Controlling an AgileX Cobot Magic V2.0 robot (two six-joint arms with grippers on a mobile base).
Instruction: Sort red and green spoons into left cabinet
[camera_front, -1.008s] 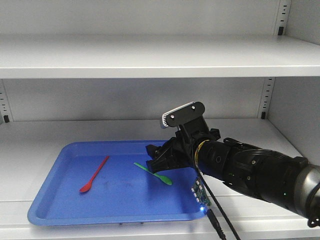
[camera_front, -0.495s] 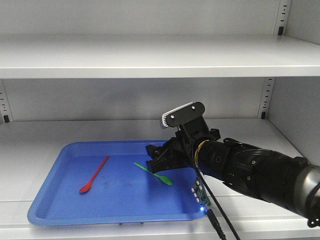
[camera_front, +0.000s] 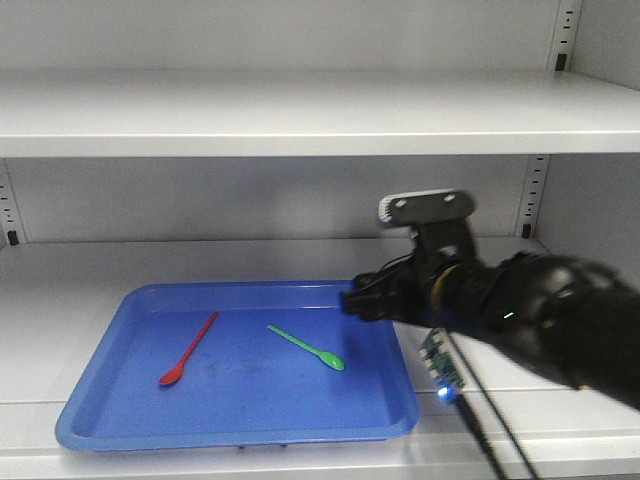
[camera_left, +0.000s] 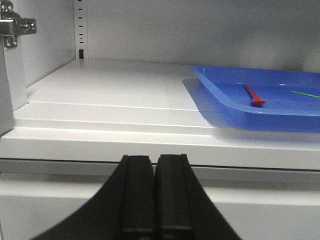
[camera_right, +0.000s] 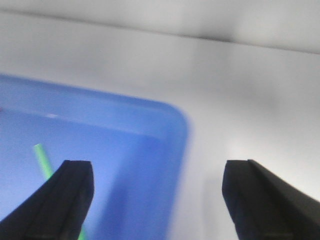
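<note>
Both spoons lie in the blue tray (camera_front: 120, 400) on the left cabinet (camera_front: 300, 110) shelf, red spoon (camera_front: 189, 348) beside green spoon (camera_front: 307, 347), since my right gripper (camera_front: 352, 300) has pulled back wide open and empty; left gripper (camera_left: 152, 192) clenched outside.

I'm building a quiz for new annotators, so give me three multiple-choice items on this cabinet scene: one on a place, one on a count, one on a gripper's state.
1. Where does the green spoon lie?
A. On the upper shelf
B. In the blue tray
C. In the right gripper

2. How many spoons are in the tray?
A. One
B. Two
C. Three

3. How do the left gripper's jaws stand?
A. Shut, empty
B. Wide open
C. Shut on a spoon

Answers: 1 B, it rests flat on the tray floor. 2 B, the red spoon and the green one. 3 A, the left wrist view shows the pads pressed together with nothing between.
</note>
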